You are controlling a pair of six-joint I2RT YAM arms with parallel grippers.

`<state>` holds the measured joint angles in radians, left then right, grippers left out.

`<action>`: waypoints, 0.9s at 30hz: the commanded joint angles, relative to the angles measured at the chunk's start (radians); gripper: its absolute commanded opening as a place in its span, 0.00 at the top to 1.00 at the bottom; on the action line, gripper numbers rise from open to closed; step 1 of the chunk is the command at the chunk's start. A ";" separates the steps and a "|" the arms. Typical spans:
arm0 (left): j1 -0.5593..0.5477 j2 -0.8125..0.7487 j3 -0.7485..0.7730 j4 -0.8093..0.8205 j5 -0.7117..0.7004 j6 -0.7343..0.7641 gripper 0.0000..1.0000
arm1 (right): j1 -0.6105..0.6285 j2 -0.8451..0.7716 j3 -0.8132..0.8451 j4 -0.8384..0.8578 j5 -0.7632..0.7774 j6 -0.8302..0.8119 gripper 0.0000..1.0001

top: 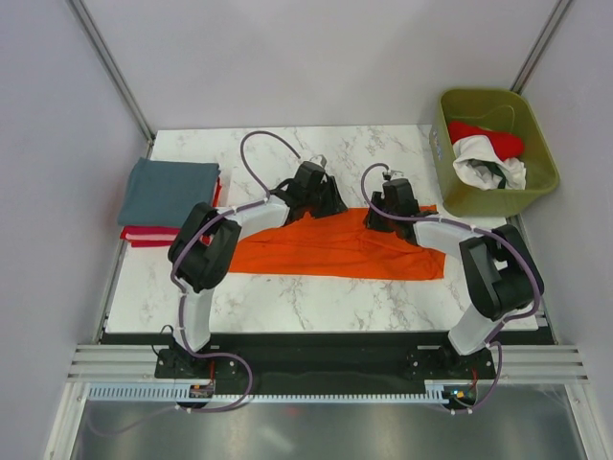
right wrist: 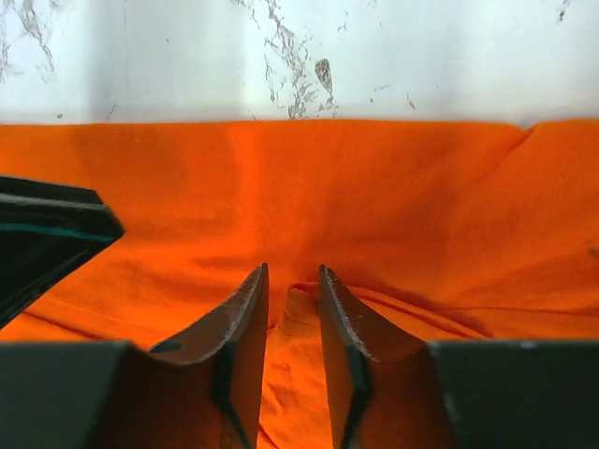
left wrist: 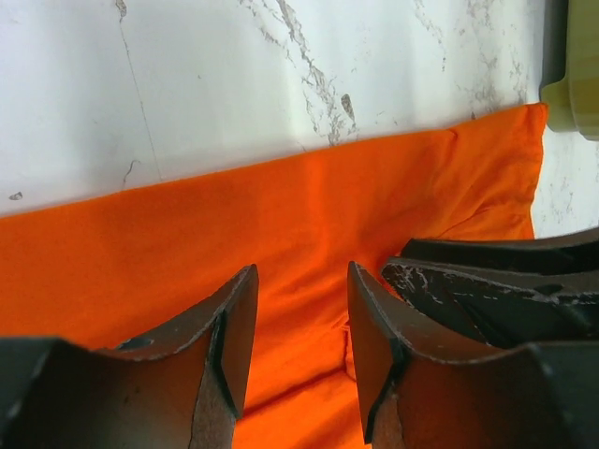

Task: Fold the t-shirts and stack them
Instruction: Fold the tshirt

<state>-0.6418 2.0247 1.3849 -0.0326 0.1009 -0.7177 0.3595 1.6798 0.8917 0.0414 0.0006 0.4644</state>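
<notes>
A bright orange t-shirt [top: 335, 251] lies as a long flat band across the middle of the marble table [top: 287, 307]. My left gripper [top: 324, 198] sits low over its far edge, jaws open above the cloth [left wrist: 281, 206], with nothing gripped in the left wrist view [left wrist: 301, 271]. My right gripper [top: 390, 218] is close beside it to the right. Its jaws [right wrist: 293, 271] are nearly together, closing around a raised fold of the orange cloth [right wrist: 393, 187]. A folded grey-blue t-shirt [top: 168, 190] tops folded red ones [top: 144, 234] at the left.
An olive-green bin [top: 541, 187] stands at the far right and holds a red t-shirt [top: 490, 138] and a white one with dark print [top: 484, 165]. Its corner shows in the left wrist view [left wrist: 573, 94]. Grey walls close in the table on three sides.
</notes>
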 commanded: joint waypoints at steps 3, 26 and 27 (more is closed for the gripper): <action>-0.001 0.083 0.058 -0.024 0.055 -0.035 0.51 | 0.022 -0.064 -0.029 -0.008 0.038 -0.007 0.82; -0.022 0.016 0.052 -0.033 -0.003 0.064 0.52 | 0.046 -0.479 -0.129 -0.245 0.289 0.138 0.51; -0.028 -0.001 0.045 -0.020 -0.001 0.084 0.52 | 0.027 -0.471 -0.116 -0.248 0.301 0.143 0.53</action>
<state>-0.6483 2.1231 1.4349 -0.0658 0.1272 -0.7086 0.4320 1.2060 0.7029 -0.1547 0.1417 0.6250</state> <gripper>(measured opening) 0.481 0.485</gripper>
